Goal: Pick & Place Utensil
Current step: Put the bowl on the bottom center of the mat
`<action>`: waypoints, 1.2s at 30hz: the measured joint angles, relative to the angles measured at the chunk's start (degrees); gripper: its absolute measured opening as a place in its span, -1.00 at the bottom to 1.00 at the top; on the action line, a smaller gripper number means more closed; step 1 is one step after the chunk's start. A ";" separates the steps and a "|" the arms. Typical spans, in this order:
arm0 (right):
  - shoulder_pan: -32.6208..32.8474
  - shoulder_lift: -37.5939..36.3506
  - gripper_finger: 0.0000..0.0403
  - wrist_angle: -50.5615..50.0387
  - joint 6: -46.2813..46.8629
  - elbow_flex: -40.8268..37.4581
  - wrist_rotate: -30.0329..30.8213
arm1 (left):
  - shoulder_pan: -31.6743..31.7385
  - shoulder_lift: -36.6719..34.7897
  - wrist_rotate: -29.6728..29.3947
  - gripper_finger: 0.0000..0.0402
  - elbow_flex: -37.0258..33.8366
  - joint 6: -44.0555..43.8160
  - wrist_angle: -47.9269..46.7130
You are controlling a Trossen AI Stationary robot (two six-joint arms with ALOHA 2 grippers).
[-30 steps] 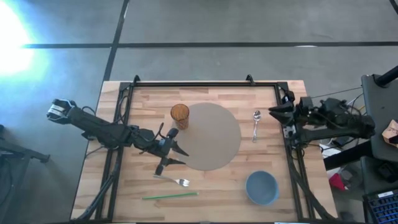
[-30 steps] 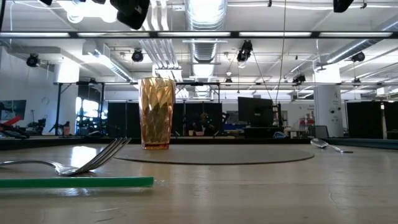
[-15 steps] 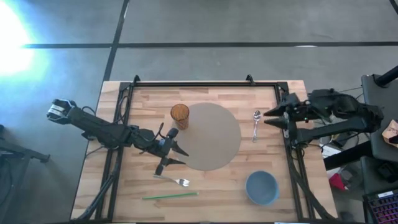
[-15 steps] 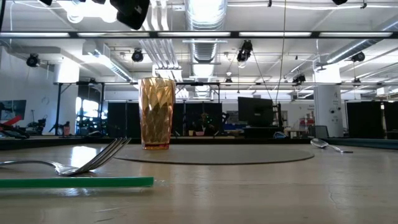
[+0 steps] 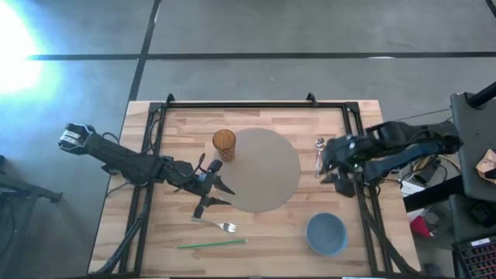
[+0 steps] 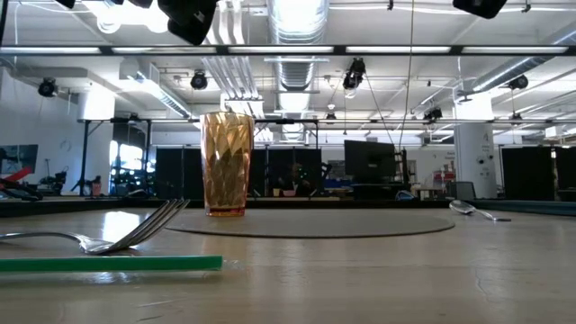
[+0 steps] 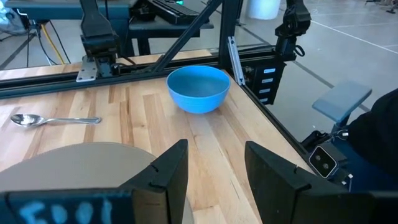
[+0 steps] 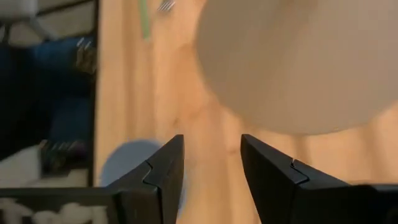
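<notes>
**Right hand over the spoon, nothing gripped yet**

The step in hand is judged to be the approach to the blue bowl, past the small metal spoon [image 5: 319, 155], which lies flat on the pale wooden worktop [image 5: 263, 225] just beside the right edge of the round beige mat [image 5: 263, 169], bowl end toward the far edge and handle toward the near one. For a clean pick of the spoon, the fingers should be lined up across the thin handle, not along it, and lowered until the tips nearly touch the wood, since so flat a thing is likely to slip out of a high or skewed pinch.

The right hand [image 5: 332, 165] is seen above the worktop at the spoon's right side, high above the handle end; its fingers [image 8: 165, 171] are held apart with nothing between them. Whether it hangs exactly over the handle cannot be told from above.

The left hand [image 5: 215, 190] waits at the mat's left edge, near the amber faceted plastic tumbler [image 5: 224, 144], its fingers parted and empty. A metal fork [image 5: 219, 225], a green straw [image 5: 211, 243] and a blue bowl [image 5: 325, 233] lie toward the near edge, well apart from the spoon.
</notes>
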 joint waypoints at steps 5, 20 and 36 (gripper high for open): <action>3.80 4.29 -0.32 0.17 2.74 -0.02 -0.63 | 0.00 0.00 0.00 -0.25 0.00 0.00 0.04; 11.66 18.39 -0.26 0.25 5.97 -0.08 -0.70 | 0.00 0.00 0.02 -0.25 0.20 1.53 0.15; 17.26 28.83 -0.19 0.23 3.64 -0.11 0.86 | 0.02 -0.02 0.02 -0.25 0.26 1.60 0.15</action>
